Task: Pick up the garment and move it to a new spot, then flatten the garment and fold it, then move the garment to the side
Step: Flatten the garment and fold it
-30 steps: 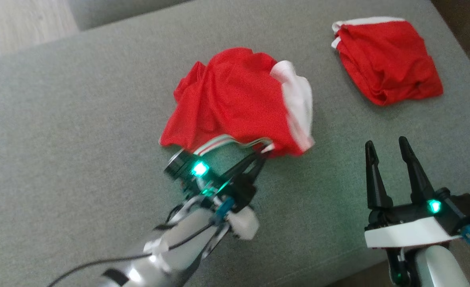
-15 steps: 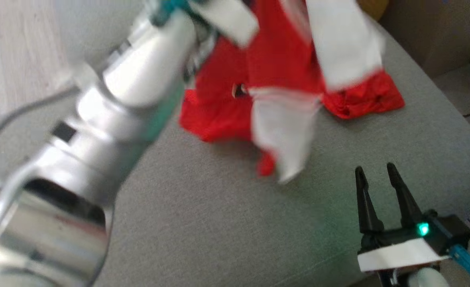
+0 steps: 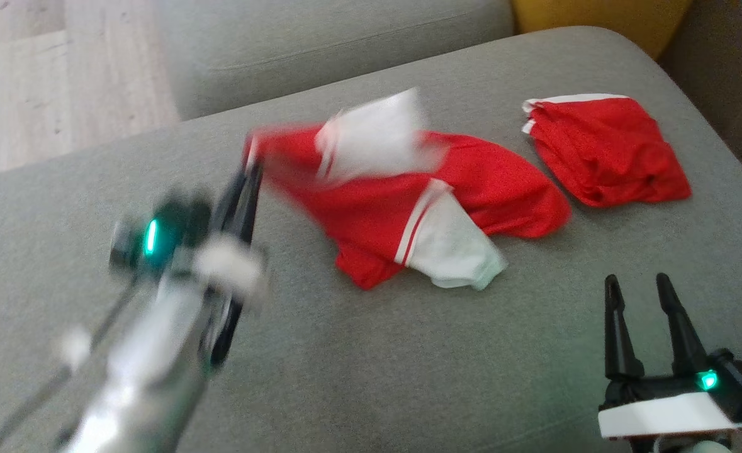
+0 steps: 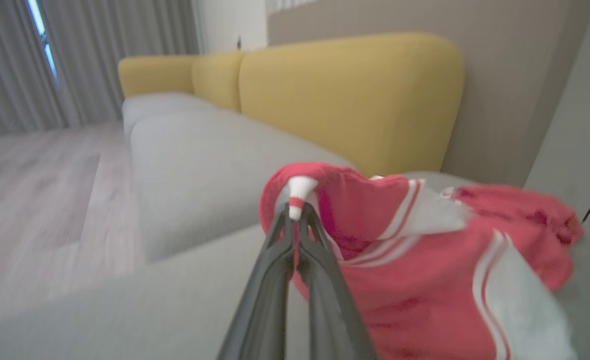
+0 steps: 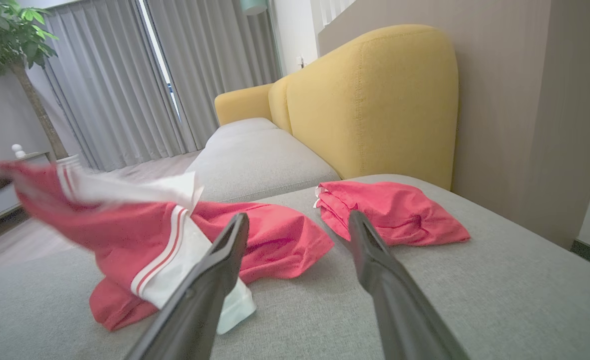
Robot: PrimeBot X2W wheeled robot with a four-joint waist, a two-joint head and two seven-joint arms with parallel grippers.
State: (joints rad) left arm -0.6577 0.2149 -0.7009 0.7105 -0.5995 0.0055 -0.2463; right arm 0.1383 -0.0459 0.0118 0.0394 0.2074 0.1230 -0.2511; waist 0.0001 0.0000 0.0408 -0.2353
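Hovering at near right over the grey sofa cushion [image 3: 371, 365] with the right gripper [image 3: 636, 280], fingers spread, gripping nothing. Pinches a striped edge of the red-and-white garment [image 3: 471, 189] at left in the clenched left gripper [image 4: 295, 225], that edge lifted, the rest spread mid-cushion. Shows a second red garment [image 3: 607, 157], bunched, far right.

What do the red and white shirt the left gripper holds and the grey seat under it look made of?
Red and white shirt: thin soft knit, probably jersey or sports polyester; it drapes and crumples loosely, matte. Grey seat cushion: matte woven upholstery fabric, fine weave visible, likely padded.
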